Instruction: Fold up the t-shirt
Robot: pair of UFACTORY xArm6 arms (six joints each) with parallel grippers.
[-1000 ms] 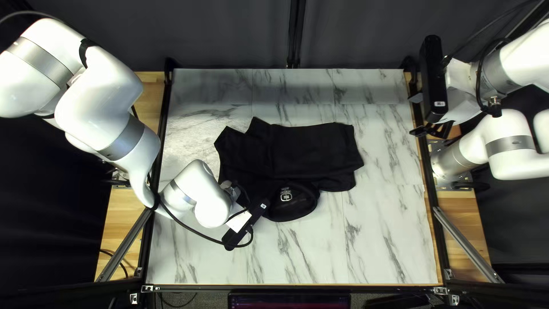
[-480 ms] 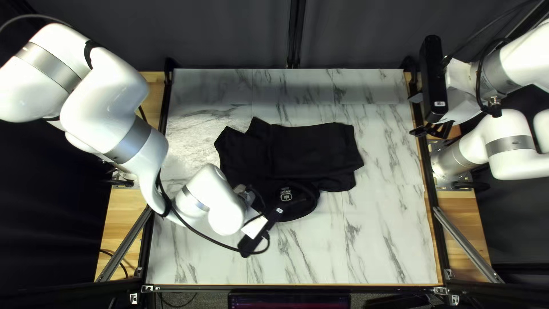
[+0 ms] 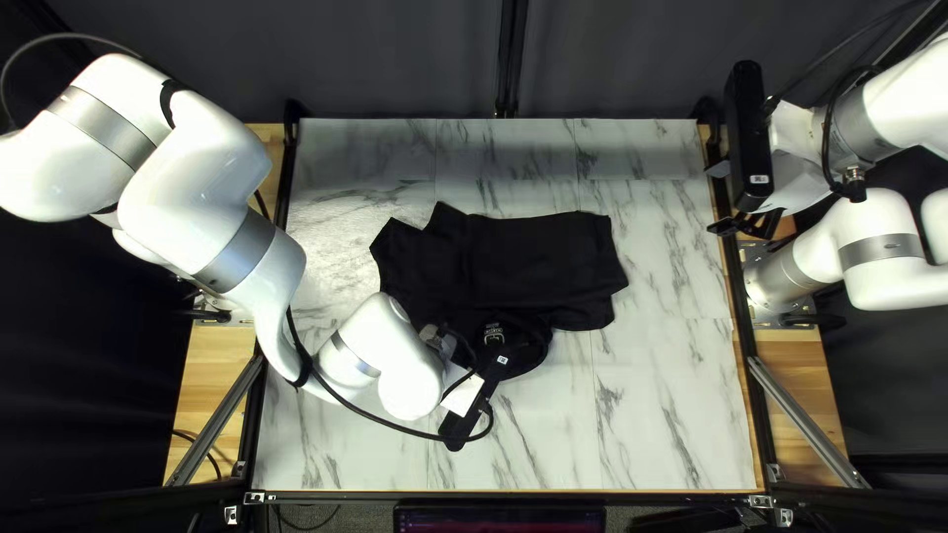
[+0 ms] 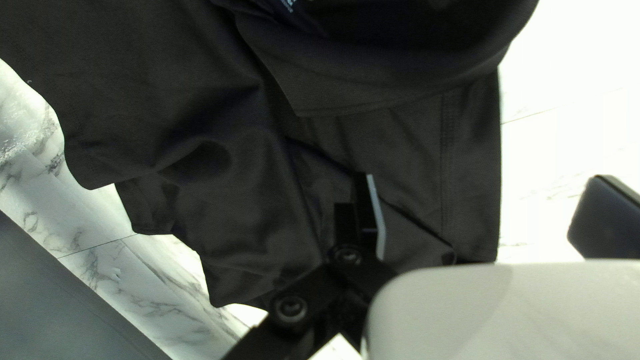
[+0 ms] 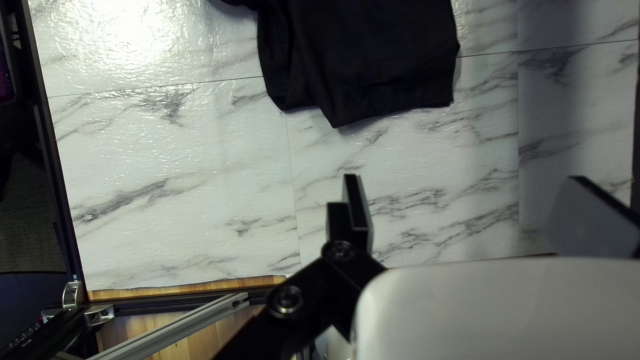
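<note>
Top left view: black fabric t-shirt lies mid-frame on white marbled surface

Left gripper, lower centre; right gripper, upper right.

Left wrist view: jaws released, t-shirt ahead.

Right wrist view: jaws released, t-shirt ahead, apart.

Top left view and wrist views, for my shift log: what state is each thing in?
T-shirt: lying on the table, creased, not yet neatly folded.
Left gripper: open, one finger over the t-shirt.
Right gripper: open, holding nothing.
Curtain: hanging behind the table.
</note>
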